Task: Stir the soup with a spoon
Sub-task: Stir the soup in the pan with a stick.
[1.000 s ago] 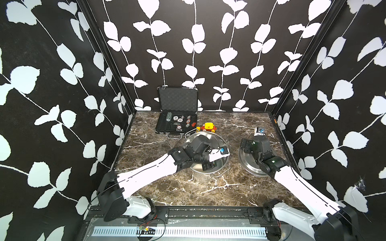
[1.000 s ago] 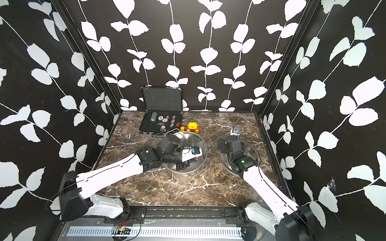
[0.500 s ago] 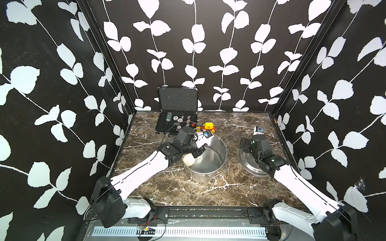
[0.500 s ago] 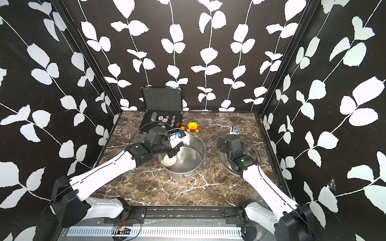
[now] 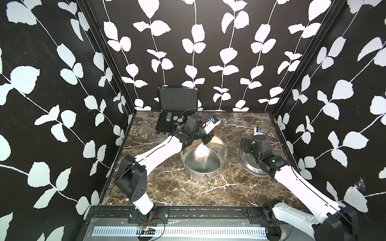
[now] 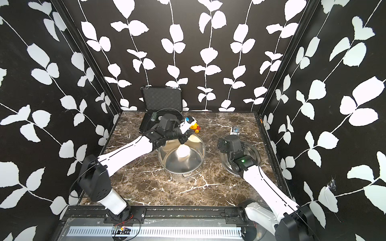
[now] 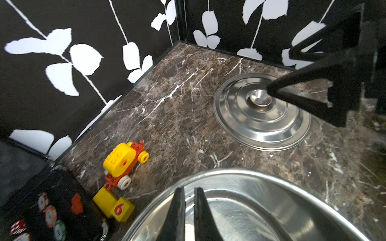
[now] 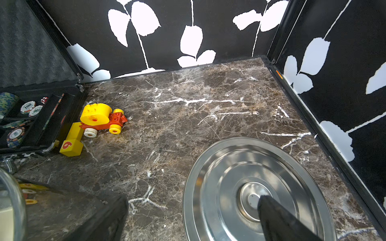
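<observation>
A tall steel pot [image 5: 208, 170] [image 6: 181, 176] [image 7: 271, 177] stands mid-table. No soup can be seen in it; the inside looks like bare steel. The white spoon's bowl [image 5: 201, 151] [image 6: 182, 151] hangs inside the pot, and its handle runs up into my left gripper [image 5: 205, 139] [image 6: 182, 140] [image 7: 189, 194], which is shut on it above the pot's far rim. A bit of white spoon [image 7: 190, 229] shows between the jaws. My right gripper [image 5: 245, 146] [image 6: 222, 146] [image 8: 193, 199] stands open over the flat steel lid [image 5: 250, 169] [image 6: 253, 150] [image 8: 229, 167] [image 7: 250, 125], holding nothing.
An open black case [image 5: 175, 123] [image 8: 31, 62] with poker chips sits at the back. A yellow-and-red toy vehicle [image 6: 195, 127] [image 7: 123, 162] [image 8: 98, 119] and a yellow block marked 6 [image 7: 122, 209] [image 8: 71, 146] lie behind the pot. Patterned walls enclose three sides.
My left gripper has swept the spoon around the pot, from its right side past the far-left rim to the far rim. The right arm has stayed over the lid.
</observation>
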`<control>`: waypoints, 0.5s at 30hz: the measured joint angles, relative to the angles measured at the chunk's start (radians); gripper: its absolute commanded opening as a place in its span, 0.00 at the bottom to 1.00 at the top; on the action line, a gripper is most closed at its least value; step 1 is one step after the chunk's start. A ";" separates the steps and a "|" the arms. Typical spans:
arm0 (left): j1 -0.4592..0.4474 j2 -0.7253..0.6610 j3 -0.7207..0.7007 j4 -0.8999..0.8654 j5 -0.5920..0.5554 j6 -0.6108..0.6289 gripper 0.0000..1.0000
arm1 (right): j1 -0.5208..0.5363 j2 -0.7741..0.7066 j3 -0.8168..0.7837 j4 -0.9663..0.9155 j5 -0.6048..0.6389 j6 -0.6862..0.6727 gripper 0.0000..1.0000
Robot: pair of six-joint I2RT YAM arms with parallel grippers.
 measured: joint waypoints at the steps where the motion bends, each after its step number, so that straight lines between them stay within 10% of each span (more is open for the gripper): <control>1: -0.001 0.018 0.018 0.003 0.019 -0.005 0.00 | 0.000 -0.005 -0.002 0.000 0.003 0.000 0.99; 15: -0.188 0.050 0.056 -0.108 0.068 0.053 0.00 | 0.000 -0.009 -0.014 0.002 0.017 0.000 0.99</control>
